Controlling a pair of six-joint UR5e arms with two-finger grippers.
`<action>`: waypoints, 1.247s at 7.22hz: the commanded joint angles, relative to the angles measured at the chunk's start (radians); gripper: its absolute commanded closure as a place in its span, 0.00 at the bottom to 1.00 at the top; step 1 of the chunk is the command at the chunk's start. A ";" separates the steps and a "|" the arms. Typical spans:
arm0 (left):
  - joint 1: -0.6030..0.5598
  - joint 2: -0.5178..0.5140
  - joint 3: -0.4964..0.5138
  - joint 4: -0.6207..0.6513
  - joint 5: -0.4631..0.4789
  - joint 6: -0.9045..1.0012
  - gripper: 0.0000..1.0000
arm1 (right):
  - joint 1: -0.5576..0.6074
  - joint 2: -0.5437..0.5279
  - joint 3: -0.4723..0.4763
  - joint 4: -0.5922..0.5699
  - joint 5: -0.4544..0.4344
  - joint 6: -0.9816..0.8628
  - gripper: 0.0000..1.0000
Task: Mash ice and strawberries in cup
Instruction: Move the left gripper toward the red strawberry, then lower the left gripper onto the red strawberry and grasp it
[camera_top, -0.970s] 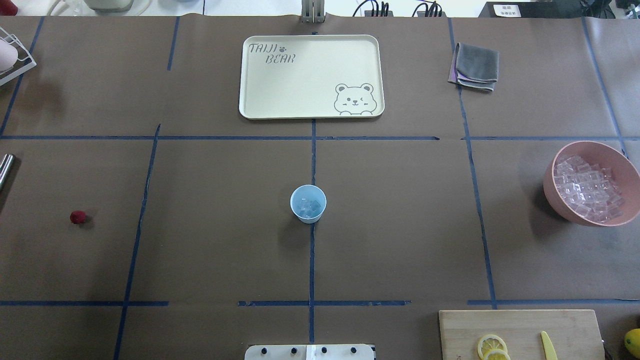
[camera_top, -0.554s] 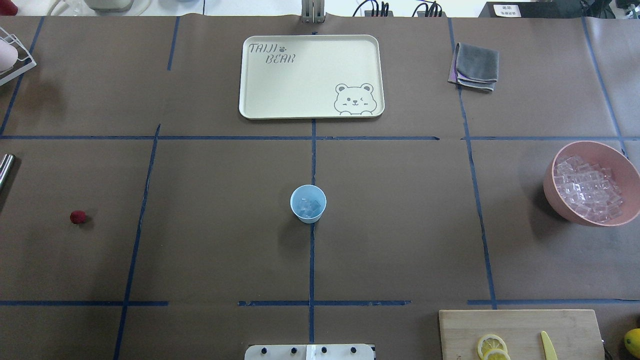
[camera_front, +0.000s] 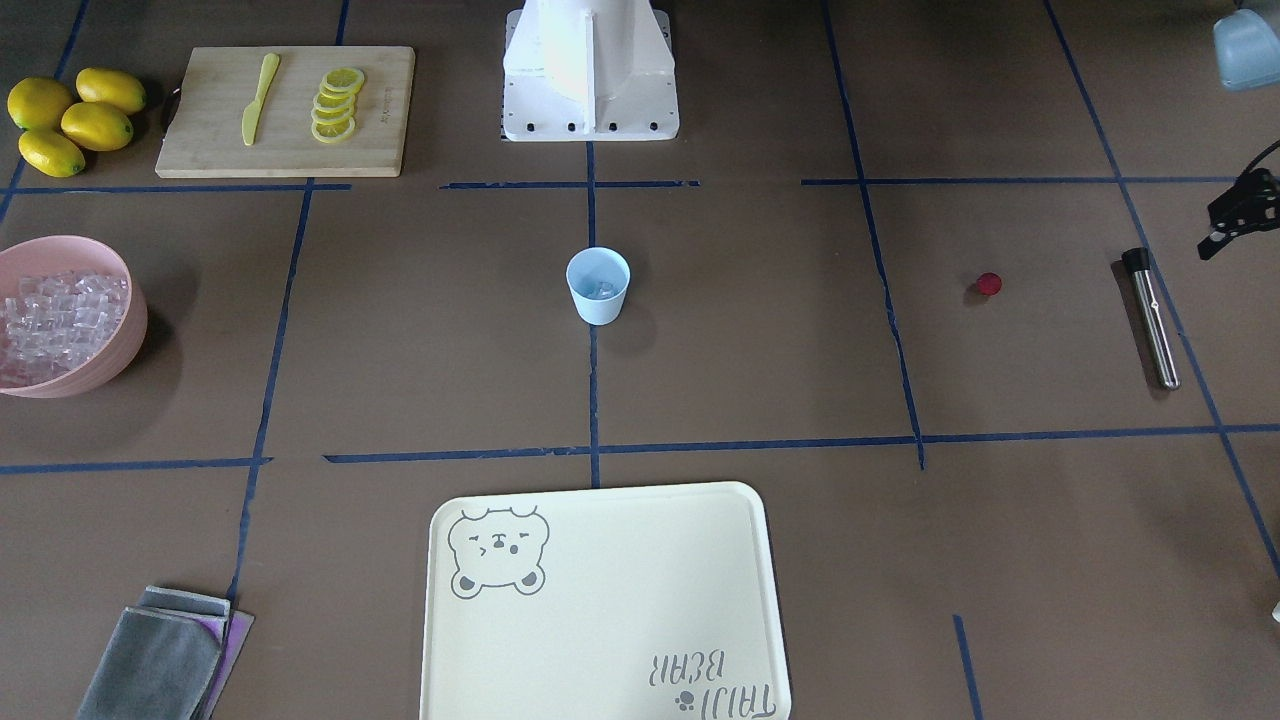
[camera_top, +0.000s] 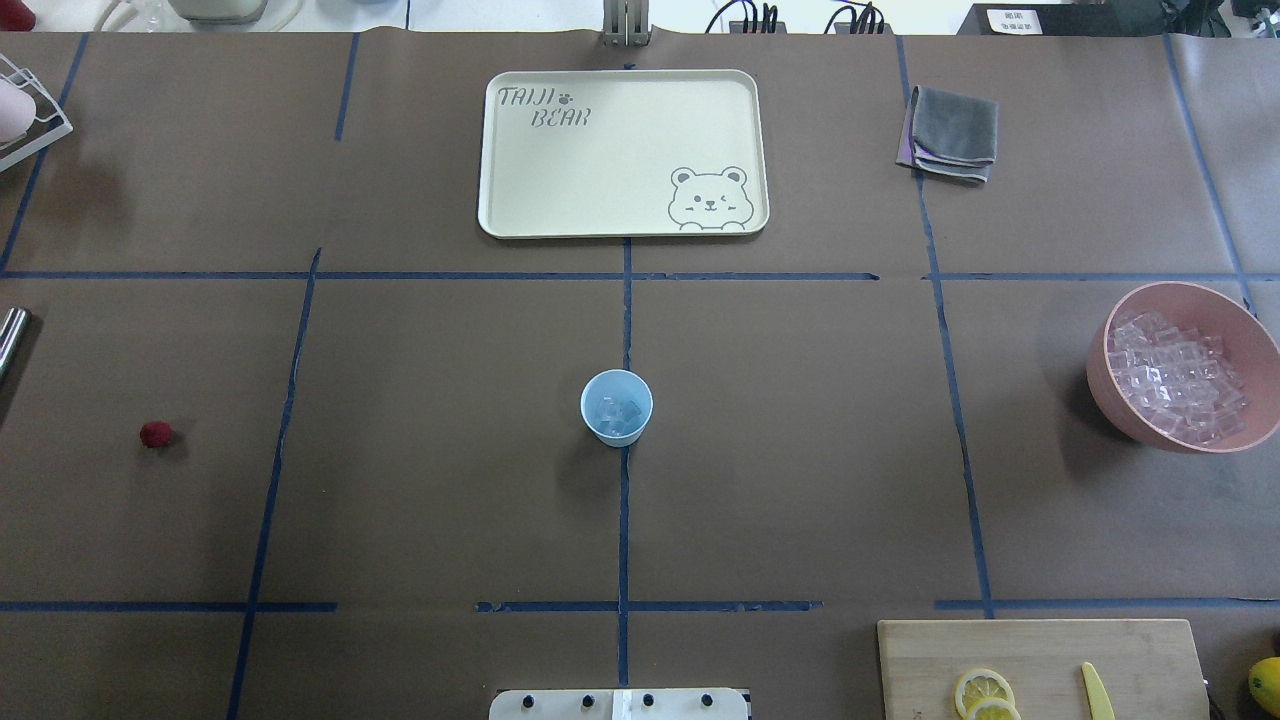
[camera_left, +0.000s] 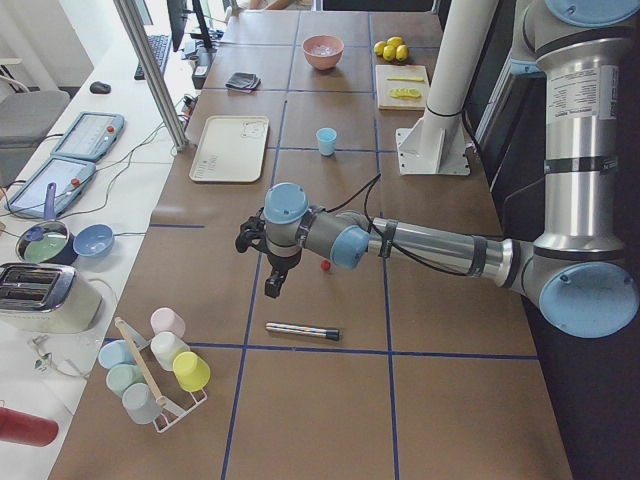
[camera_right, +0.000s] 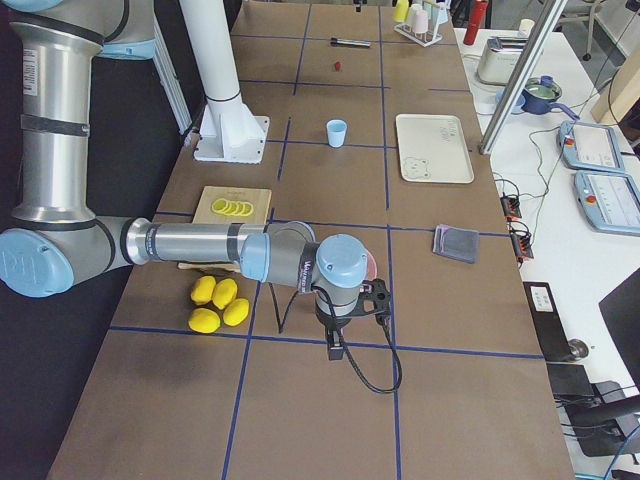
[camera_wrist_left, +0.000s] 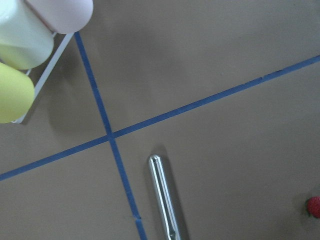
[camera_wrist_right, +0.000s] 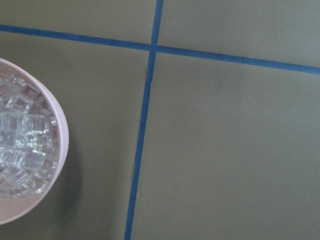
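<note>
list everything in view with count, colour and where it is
cup: one, pale blue, table centre
ice: a few clear cubes in the cup, many more in the bowl
strawberry: one, red, on the table at the robot's left
bowl: one, pink, robot's right
tray: one, cream, far centre
cloth: one, grey, far right
cutting board: one, wooden, near right
lemon slices: several, yellow, on the board
knife: one, yellow, on the board
lemons: four, yellow, beside the board
metal rod: one, silver, far left
cup rack: one, pastel cups, left end
left tool: above the rod, state unclear
right tool: near the bowl, state unclear
</note>
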 joint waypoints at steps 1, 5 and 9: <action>0.210 0.003 -0.003 -0.143 0.108 -0.311 0.00 | 0.000 -0.003 -0.001 0.000 0.000 0.000 0.01; 0.512 0.003 0.045 -0.344 0.317 -0.631 0.00 | 0.000 -0.006 -0.006 0.000 -0.001 -0.001 0.01; 0.541 0.028 0.077 -0.354 0.333 -0.636 0.00 | 0.000 -0.009 -0.006 0.000 -0.001 -0.003 0.01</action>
